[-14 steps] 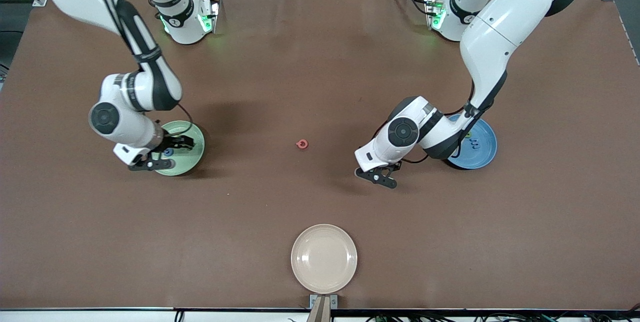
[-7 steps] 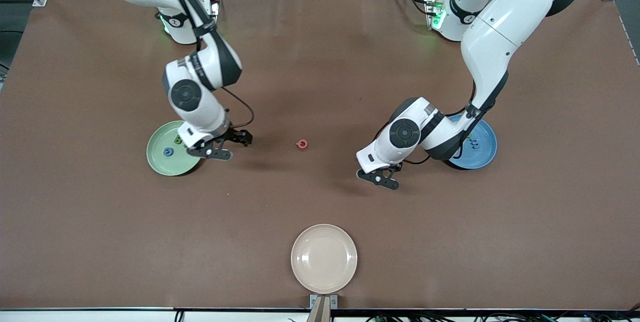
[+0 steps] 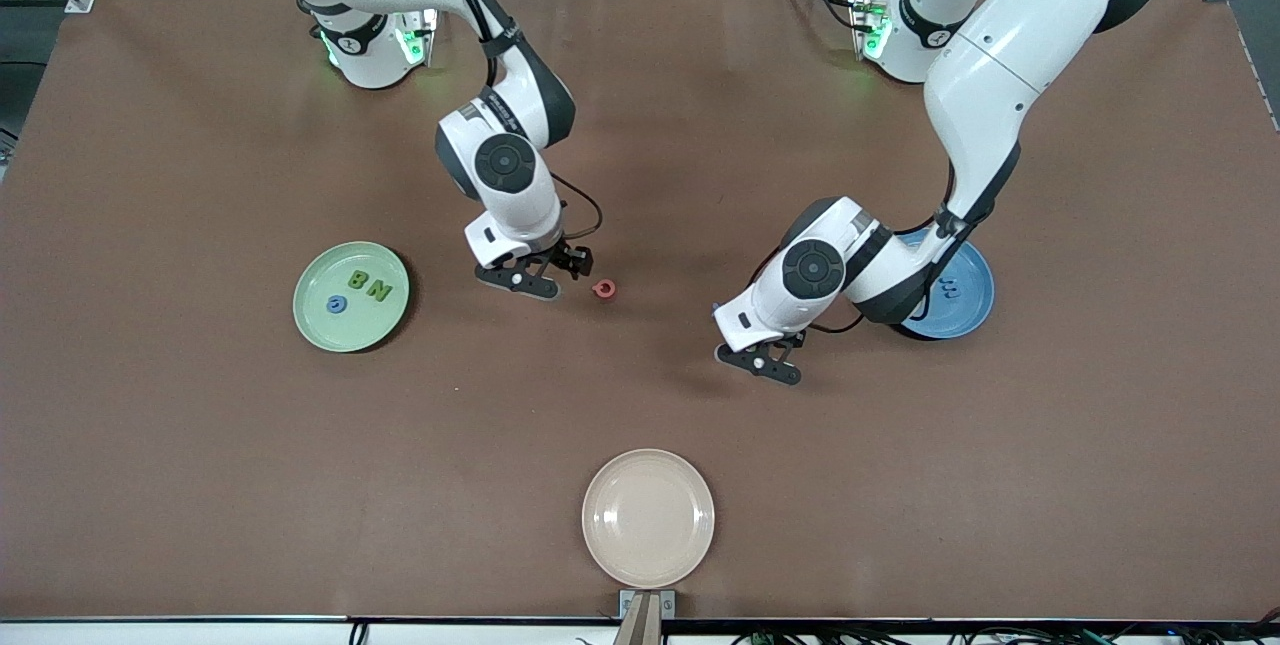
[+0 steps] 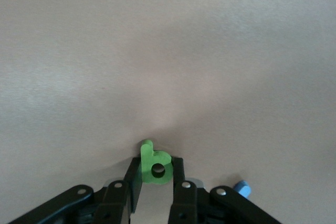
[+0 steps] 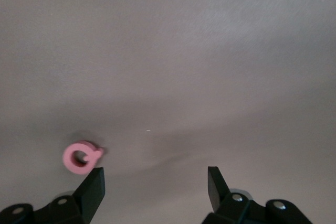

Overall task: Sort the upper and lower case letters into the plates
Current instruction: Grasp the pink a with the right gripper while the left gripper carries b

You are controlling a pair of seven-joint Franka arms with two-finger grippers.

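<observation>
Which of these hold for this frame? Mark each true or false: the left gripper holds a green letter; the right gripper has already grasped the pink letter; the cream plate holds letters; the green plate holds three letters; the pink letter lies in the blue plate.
1. The left gripper holds a green letter. True.
2. The right gripper has grasped the pink letter. False: its fingers are open and the letter lies on the table beside one fingertip.
3. The cream plate holds letters. False: nothing lies in it.
4. The green plate holds three letters. True.
5. The pink letter lies in the blue plate. False: it lies on the table mat.
</observation>
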